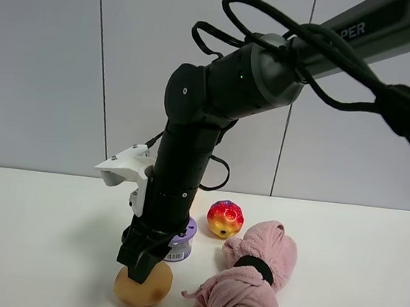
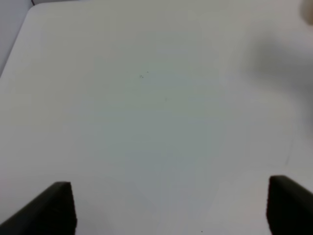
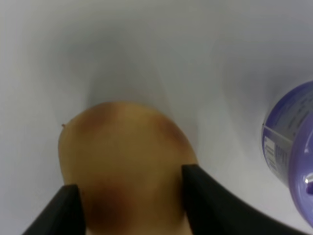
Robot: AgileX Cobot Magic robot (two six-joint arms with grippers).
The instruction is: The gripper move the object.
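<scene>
Object [image 1: 143, 285] sits on the desk [image 1: 37, 239] near a purple tub [image 1: 180, 247], just under the right end effector's [image 1: 140, 263] prongs. A firm, centred squeeze, then a straight lift, should clear the tub.

Showing a thick dark-grey arm [image 1: 190, 152] of rounded segments, trailing looping black cables [image 1: 402, 106], wearing a white bracket [image 1: 125, 166], glowing with a tiny green light [image 1: 240, 75], bearing white lettering [image 1: 362, 27], ending in a black pronged right gripper [image 1: 137, 272].
</scene>
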